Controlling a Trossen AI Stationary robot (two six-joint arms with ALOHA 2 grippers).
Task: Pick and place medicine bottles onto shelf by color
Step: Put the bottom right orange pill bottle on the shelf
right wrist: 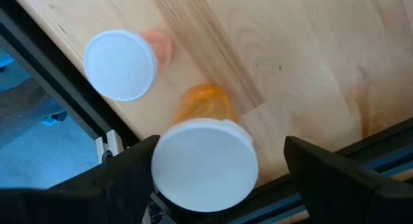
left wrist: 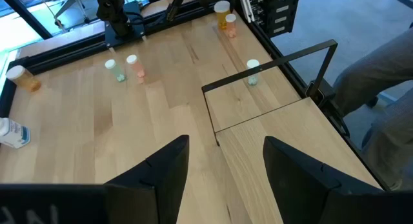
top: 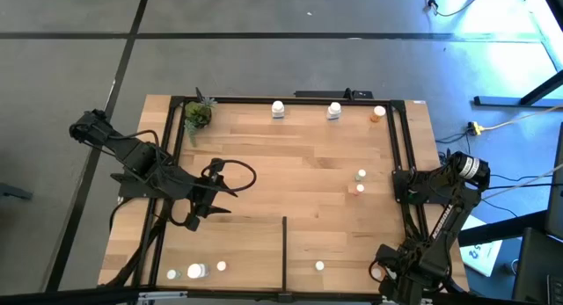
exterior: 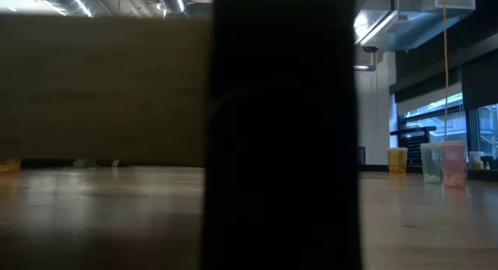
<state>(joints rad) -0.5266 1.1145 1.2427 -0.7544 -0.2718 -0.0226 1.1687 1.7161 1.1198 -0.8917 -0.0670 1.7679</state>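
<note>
I am holding the right gripper (right wrist: 219, 166) wide, jaws either side of an orange white-capped medicine bottle (right wrist: 205, 156) on the light-wood table (top: 290, 164), left gripper (left wrist: 222, 179) parted and empty, sorting barely begun.

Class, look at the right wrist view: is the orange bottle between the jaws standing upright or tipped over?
Upright. The orange bottle shows its round white cap face-on from above, its orange body just visible beyond the cap, standing on the wood.

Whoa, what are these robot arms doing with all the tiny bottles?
They're sorting little medicine bottles onto a wooden shelf. The right gripper hangs open right above an orange bottle with a white cap, beside the black frame, but hasn't grabbed it yet. The left gripper is open and empty, out over the boards. Other bottles stand scattered near the edges.
</note>
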